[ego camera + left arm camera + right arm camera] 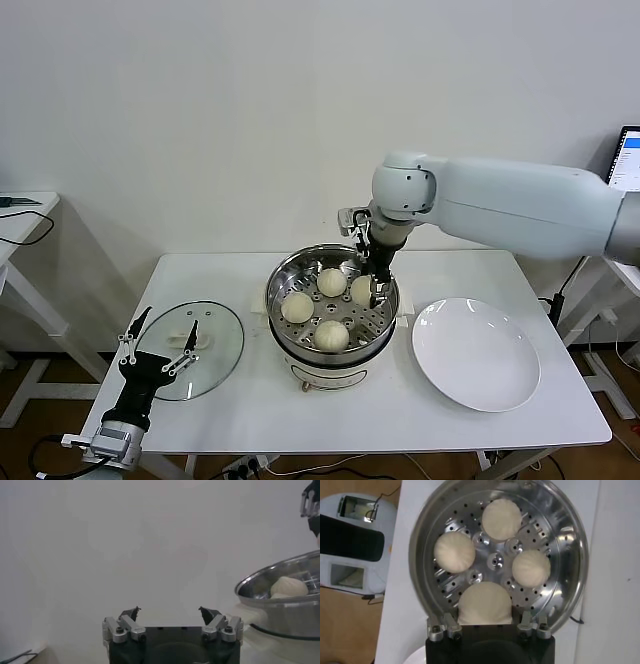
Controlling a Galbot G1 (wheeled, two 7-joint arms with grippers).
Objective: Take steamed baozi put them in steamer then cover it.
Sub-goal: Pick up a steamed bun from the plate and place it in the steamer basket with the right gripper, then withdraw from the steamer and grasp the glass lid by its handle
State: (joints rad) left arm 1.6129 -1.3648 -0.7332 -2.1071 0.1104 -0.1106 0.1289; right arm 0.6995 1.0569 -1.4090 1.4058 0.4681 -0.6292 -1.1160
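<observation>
The shiny steel steamer (276,290) stands mid-table on its white pot base. Four off-white baozi are in it: three lie free at the back (331,282), left (297,307) and front (331,335). My right gripper (375,293) reaches down inside the basket at its right side, shut on the fourth baozi (361,290), low over the perforated floor. In the right wrist view the gripper (485,622) holds that baozi (485,602), its sides pressed flat, with the other three beyond. My left gripper (170,322) is open and empty over the glass lid (205,352).
The glass lid lies flat on the table's left part. A flat white plate (478,353) lies right of the steamer. The steamer (280,587) shows at the edge of the left wrist view, beyond the left gripper (170,611). Table edges and floor cables lie around.
</observation>
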